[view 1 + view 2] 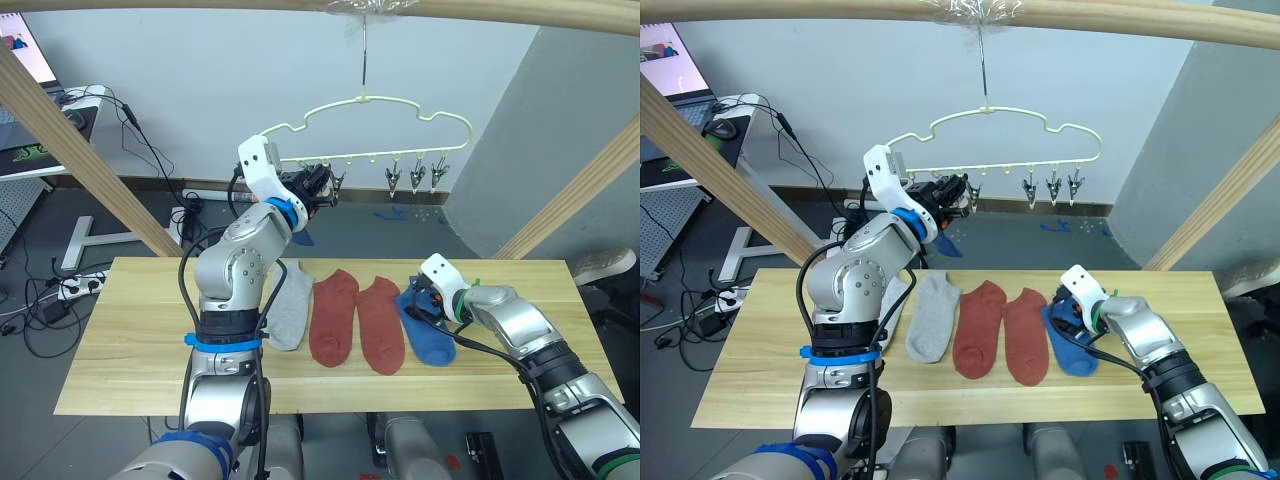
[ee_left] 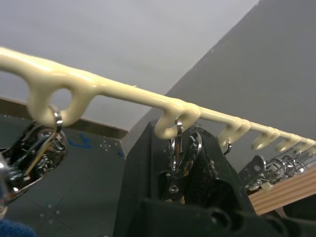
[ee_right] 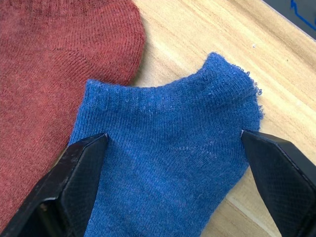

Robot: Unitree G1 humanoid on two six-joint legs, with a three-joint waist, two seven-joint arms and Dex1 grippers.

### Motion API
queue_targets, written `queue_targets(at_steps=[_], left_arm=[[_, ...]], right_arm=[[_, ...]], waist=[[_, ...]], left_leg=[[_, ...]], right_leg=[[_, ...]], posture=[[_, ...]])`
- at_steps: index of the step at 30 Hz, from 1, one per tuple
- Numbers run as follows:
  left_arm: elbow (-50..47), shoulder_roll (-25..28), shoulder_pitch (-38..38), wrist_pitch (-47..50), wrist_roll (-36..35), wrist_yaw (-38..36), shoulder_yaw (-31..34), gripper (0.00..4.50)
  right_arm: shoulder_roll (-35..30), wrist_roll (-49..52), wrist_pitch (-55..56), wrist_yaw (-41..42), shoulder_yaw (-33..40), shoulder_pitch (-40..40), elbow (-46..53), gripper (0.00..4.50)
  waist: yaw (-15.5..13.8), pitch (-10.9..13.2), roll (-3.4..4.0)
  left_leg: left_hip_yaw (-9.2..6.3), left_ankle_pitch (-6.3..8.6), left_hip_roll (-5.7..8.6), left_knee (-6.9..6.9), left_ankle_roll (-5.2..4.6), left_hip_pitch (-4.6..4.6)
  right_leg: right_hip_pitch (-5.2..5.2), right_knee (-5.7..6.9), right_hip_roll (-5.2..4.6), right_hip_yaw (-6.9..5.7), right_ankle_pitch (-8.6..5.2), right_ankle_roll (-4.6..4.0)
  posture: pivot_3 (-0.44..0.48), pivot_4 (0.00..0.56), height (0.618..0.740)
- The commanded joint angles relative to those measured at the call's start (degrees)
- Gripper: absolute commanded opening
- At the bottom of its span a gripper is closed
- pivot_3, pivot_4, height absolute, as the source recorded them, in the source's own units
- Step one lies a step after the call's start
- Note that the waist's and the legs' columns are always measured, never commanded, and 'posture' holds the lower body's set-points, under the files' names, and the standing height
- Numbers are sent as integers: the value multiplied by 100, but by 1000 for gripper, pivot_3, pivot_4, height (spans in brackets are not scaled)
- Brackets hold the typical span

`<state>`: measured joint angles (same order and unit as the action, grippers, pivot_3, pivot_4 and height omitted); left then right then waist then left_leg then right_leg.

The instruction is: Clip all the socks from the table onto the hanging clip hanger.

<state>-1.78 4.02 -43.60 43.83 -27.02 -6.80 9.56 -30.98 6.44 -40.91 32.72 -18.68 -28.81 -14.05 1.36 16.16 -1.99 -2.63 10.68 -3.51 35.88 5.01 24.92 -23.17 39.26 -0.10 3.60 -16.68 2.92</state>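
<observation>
One blue sock (image 3: 168,163) lies on the table (image 1: 130,350), below the hanger (image 1: 375,130); our right claw (image 3: 173,163) spreads wide over its cuff. Pinch only this layer. Left claw (image 2: 180,173) squeezes a clip (image 2: 177,163).

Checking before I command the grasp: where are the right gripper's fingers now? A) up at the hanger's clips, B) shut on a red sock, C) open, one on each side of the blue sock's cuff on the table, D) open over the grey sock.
C: the right gripper has its fingers spread on either side of the blue sock, which lies flat on the table.
</observation>
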Motion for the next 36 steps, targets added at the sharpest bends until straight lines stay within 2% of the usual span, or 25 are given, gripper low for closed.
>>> queue_targets(at_steps=[1,10,15,21,27,32,36], left_arm=[[-270,31,-184,18,-133,-4,64,302],[-211,56,-257,179,-278,-91,177,302],[-128,77,-312,579,-758,-104,556,302],[97,108,-457,1275,-1472,108,1158,302],[292,180,-612,1625,-1757,284,1401,302],[542,176,-797,2036,-2055,650,1718,302],[755,162,-970,2404,-2351,990,2008,302]], right_arm=[[21,-94,-78,97,85,204,-123,3227],[102,-236,-83,192,191,252,-112,28],[49,-249,-188,232,215,321,308,28],[-210,28,-853,480,405,409,2092,28],[-166,437,-1762,539,446,87,3664,28],[355,530,-2273,229,268,-654,3970,28],[792,423,-2167,98,29,-1269,3512,28]], waist=[[-1,0,0],[0,0,0],[0,0,0],[4,0,1],[15,-1,1],[22,-2,0],[20,-2,1]], left_leg=[[0,0,0,0,0,0],[0,0,0,1,0,-1],[-1,0,0,2,0,-1],[-2,0,0,-1,1,2],[-8,-1,0,-2,3,2],[-9,-2,1,0,3,2],[-12,-2,0,0,4,3]], right_leg=[[0,0,0,0,0,0],[1,0,0,0,3,4],[1,0,0,0,5,7],[-1,-8,-1,-1,4,8],[-1,-8,0,-5,5,8],[-2,-7,-1,-6,6,9],[-2,-6,-1,-10,6,8]], posture=[[72,276,740],[68,263,740],[63,255,740],[47,235,740],[34,218,740],[31,215,740],[34,213,740]])
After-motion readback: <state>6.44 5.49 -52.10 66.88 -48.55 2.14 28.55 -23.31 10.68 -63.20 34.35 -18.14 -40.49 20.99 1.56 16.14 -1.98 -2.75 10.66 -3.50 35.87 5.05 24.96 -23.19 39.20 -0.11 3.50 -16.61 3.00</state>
